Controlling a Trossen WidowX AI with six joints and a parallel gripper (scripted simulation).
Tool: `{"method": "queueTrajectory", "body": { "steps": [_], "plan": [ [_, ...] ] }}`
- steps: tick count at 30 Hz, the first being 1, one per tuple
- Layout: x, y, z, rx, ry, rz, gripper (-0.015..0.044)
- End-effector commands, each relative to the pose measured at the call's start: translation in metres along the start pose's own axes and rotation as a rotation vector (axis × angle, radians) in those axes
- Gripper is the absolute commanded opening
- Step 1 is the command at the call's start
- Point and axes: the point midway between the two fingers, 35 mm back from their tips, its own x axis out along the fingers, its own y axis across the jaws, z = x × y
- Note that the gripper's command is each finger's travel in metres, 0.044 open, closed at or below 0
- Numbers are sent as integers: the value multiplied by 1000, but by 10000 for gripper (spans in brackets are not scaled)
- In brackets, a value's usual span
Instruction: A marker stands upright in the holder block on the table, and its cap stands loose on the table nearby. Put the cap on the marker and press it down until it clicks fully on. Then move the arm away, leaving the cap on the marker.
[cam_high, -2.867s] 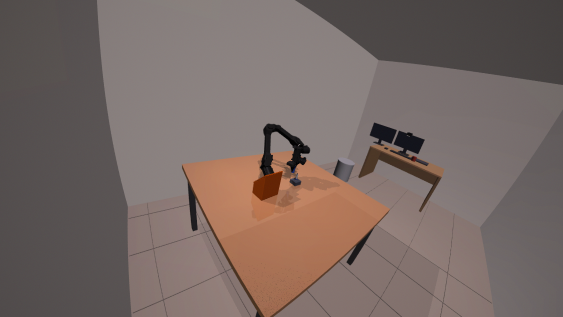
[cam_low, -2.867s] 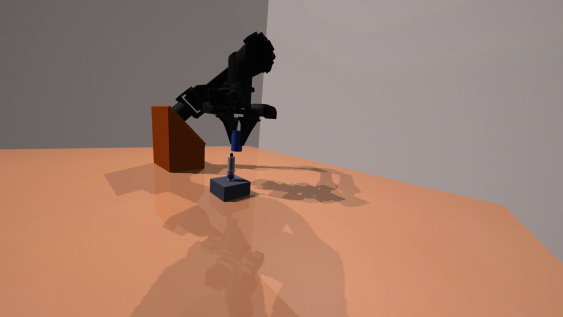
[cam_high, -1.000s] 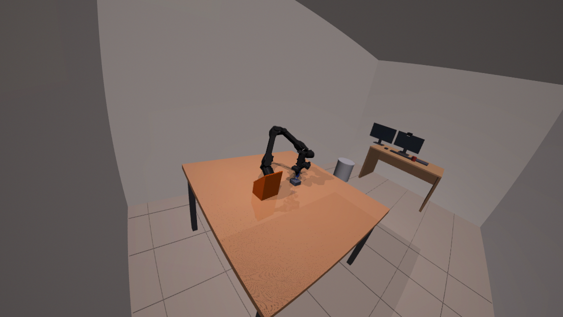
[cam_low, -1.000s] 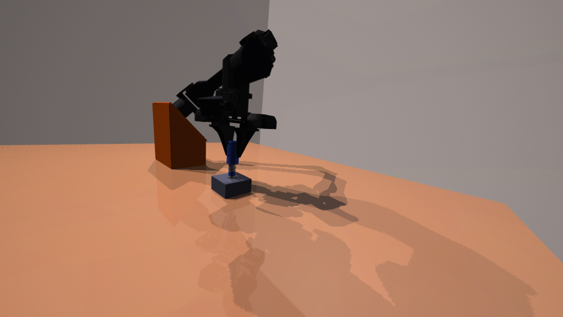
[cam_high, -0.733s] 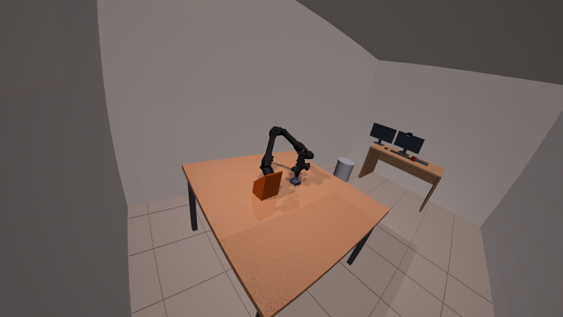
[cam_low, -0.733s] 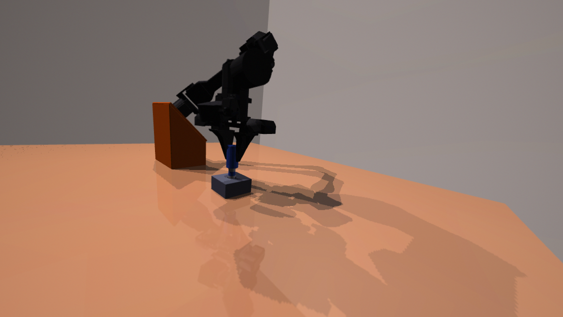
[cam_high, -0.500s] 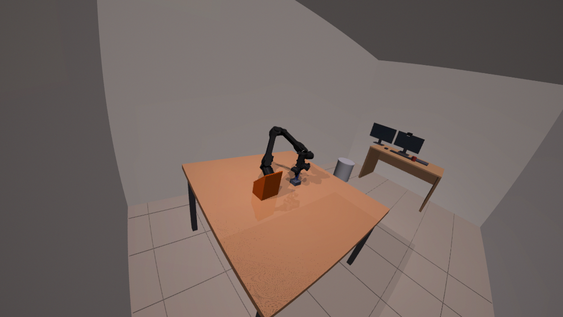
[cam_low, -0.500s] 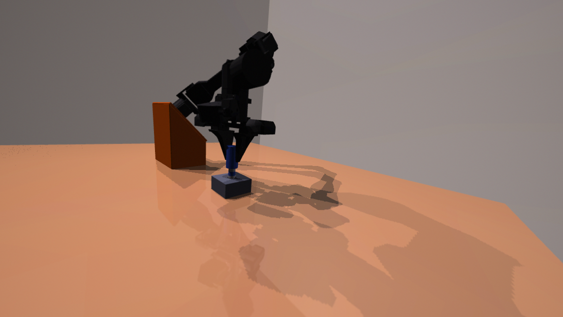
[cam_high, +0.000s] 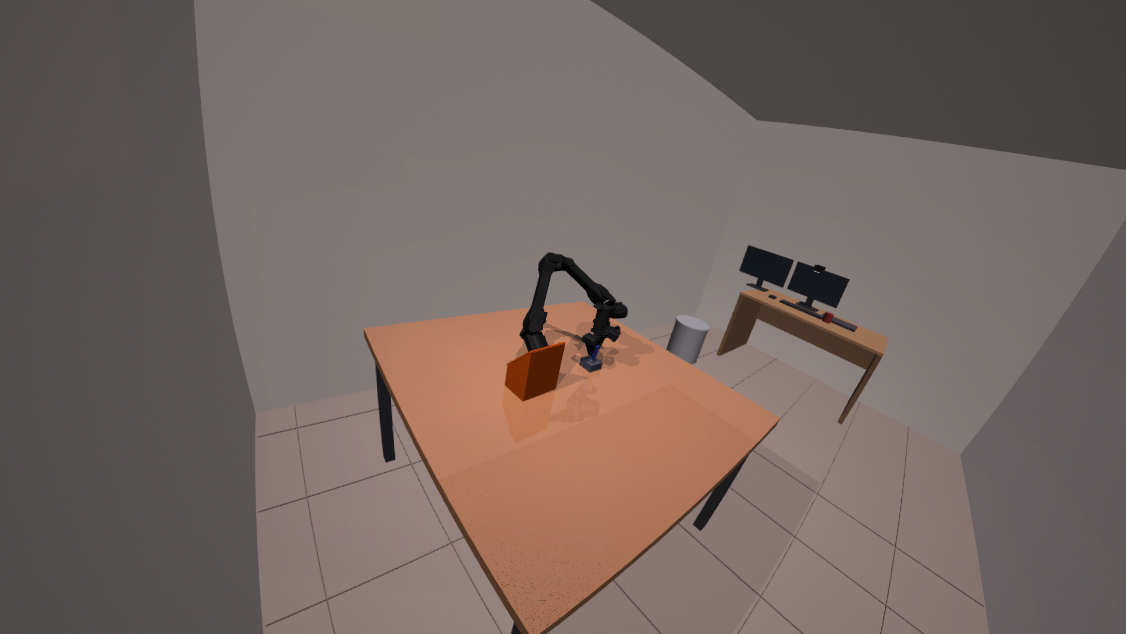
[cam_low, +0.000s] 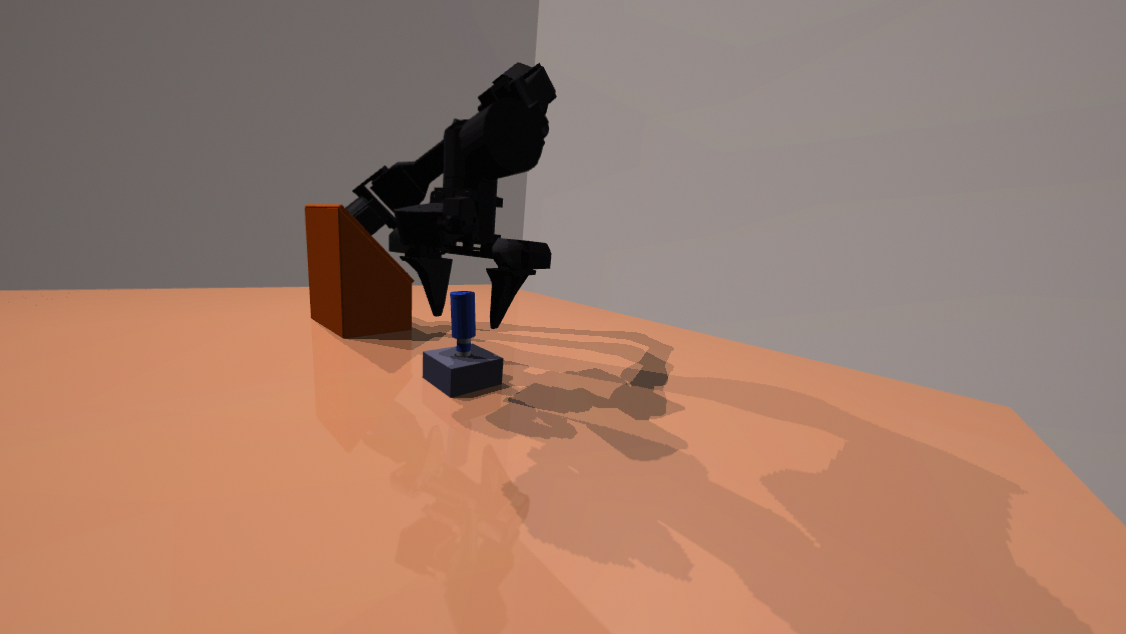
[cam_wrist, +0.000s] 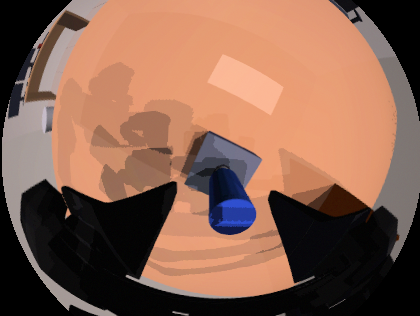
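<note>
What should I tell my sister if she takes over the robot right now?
Gripper: open, holding nothing, one finger on each side of the cap, not touching it.
Cap: sits on the marker, which stands upright in the holder block, beside the orange wedge.
Done: cap placed and released. Whether it clicked fully on cannot be told.
Left: lift the arm straight up and away without knocking the cap.

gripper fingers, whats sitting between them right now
The blue cap, seated on the marker in the holder block. The gripper is open, fingers clear of the cap on both sides, as the exterior and wrist views show.
</note>
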Motion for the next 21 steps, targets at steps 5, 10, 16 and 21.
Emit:
{"method": "queueTrajectory", "body": {
  "steps": [5,10,16,21],
  "plan": [
    [-63,1,2,0,-4,-1,440],
    [-75,0,1,0,-3,-1,440],
    [-72,-1,2,-454,-2,-1,282],
    [-68,-2,3,-958,0,0,151]
  ]
}}
